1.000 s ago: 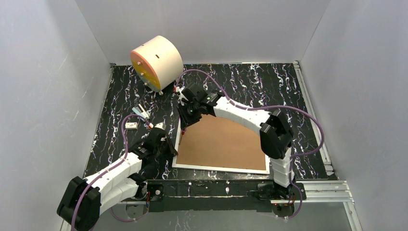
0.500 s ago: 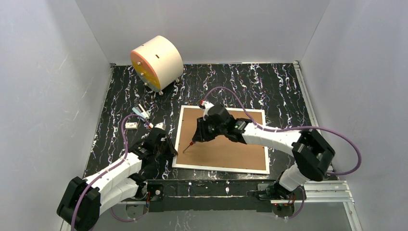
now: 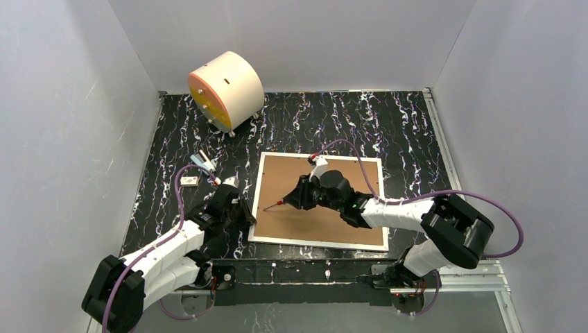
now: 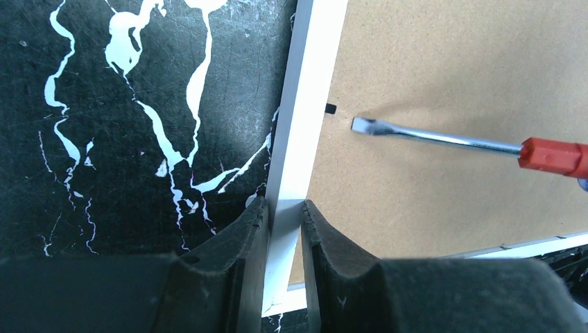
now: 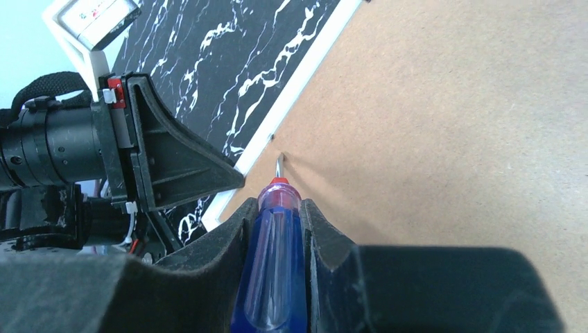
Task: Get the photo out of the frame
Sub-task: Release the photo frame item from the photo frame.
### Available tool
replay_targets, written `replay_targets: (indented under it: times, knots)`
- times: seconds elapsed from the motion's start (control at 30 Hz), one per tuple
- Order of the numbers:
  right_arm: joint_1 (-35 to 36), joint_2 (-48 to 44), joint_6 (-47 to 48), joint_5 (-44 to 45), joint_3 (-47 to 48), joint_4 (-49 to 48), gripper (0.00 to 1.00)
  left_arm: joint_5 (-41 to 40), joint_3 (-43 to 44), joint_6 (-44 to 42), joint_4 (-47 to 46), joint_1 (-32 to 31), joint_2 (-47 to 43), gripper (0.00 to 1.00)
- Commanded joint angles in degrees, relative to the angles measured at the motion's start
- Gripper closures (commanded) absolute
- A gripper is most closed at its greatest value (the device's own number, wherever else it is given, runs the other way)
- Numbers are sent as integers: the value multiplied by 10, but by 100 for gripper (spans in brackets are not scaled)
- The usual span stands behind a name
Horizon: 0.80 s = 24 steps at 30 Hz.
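The frame (image 3: 315,242) lies back-up on the black marbled bench (image 3: 347,121), its brown backing board (image 3: 288,177) showing. The left pincer (image 4: 283,205) pinches the frame's left rail near its near corner. The right pincer (image 5: 277,207) clamps a blue-handled flat screwdriver (image 4: 444,139) — blade tip over the board, just beside a small black tab (image 4: 331,108) at the frame's left rail.

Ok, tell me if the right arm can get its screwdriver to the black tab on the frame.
Probably yes: the screwdriver tip sits just beside the tab, bare backing board between them.
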<state>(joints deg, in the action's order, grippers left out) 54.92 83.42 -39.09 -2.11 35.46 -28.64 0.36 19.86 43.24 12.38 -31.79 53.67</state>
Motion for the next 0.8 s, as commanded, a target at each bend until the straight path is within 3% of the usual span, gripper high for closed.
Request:
replay_targets:
  times: [0.0,0.37,0.77]
  knots:
    - [-4,-14,2,48,-29,-111,99,-12,-11,-6,24,-4,-5,93]
    - [-4,28,29,-26,-80,-235,99,-9,-11,-8,18,-4,-2,92]
    - [-3,69,48,-33,-120,-314,99,-5,-13,-8,13,-4,-1,92]
